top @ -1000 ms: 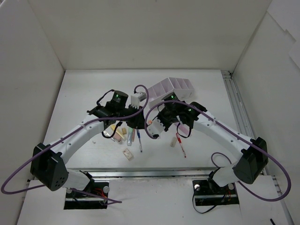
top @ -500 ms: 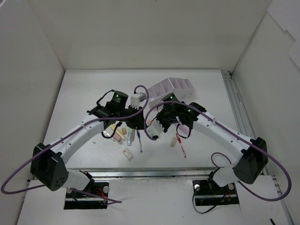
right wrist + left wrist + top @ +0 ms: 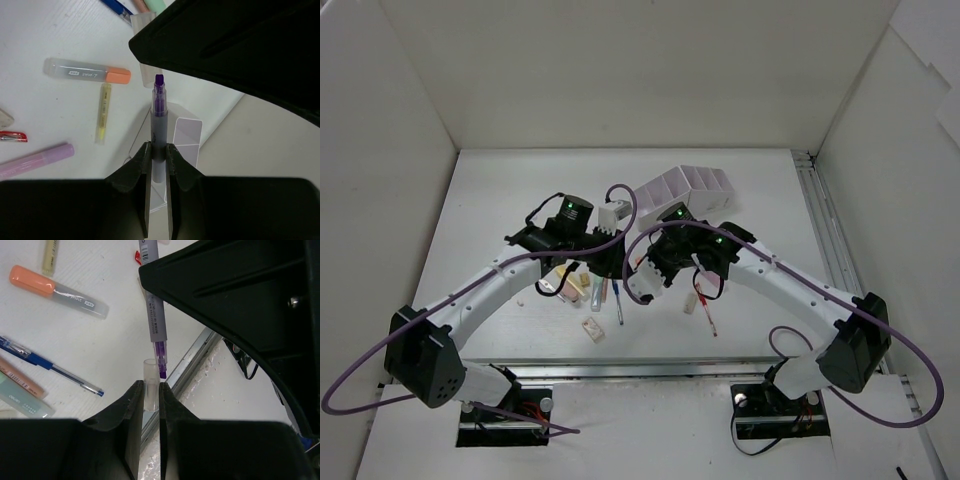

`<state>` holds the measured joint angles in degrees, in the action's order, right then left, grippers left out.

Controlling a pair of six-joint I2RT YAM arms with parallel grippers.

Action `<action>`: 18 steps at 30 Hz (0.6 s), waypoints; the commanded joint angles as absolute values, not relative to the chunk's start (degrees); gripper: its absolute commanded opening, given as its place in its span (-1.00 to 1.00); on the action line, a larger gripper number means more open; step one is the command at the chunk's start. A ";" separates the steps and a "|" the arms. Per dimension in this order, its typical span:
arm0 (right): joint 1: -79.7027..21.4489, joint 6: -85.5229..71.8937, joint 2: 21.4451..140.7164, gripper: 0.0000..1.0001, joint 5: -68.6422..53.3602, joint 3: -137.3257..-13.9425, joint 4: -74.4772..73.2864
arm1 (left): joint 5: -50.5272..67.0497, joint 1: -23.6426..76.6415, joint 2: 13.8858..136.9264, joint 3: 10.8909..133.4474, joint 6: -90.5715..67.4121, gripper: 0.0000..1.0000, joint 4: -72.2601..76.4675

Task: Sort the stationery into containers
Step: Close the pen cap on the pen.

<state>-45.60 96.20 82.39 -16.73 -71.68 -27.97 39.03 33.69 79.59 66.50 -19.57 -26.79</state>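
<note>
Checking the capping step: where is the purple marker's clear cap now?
In the left wrist view, the clear cap sits pinched in the left gripper at bottom centre, its open end beside the tip of the purple marker.

White table [image 3: 490, 200], surface matte. Organizer [image 3: 688, 186] stands on it, far side, right of centre. Loose stationery lies mid-table. Blue pen [image 3: 618, 303] points toward the near edge, with an eraser [image 3: 592, 329] just to its near left. Red pen [image 3: 708, 318] lies apart to the right. Right wrist view: orange marker [image 3: 87, 71] lies flat, yellow highlighter [image 3: 103, 112] just beside it, not touching, and lilac marker [image 3: 35, 160] nearby. Left wrist view: green marker [image 3: 22, 404] lies beside the blue pen. Metal rail [image 3: 820, 230] runs along the table's right edge.
</note>
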 commanded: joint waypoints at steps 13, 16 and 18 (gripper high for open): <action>-44.22 87.80 80.77 -1.00 -15.03 -73.48 -18.82 | 38.85 33.57 75.50 67.67 -18.98 -1.00 -22.06; -43.16 87.54 79.28 -1.00 -14.68 -72.86 -17.85 | 38.32 33.57 75.59 67.85 -18.90 -1.00 -22.59; -42.98 87.54 78.49 -1.00 -14.59 -72.34 -17.67 | 37.88 33.57 75.76 68.03 -18.81 -1.00 -23.11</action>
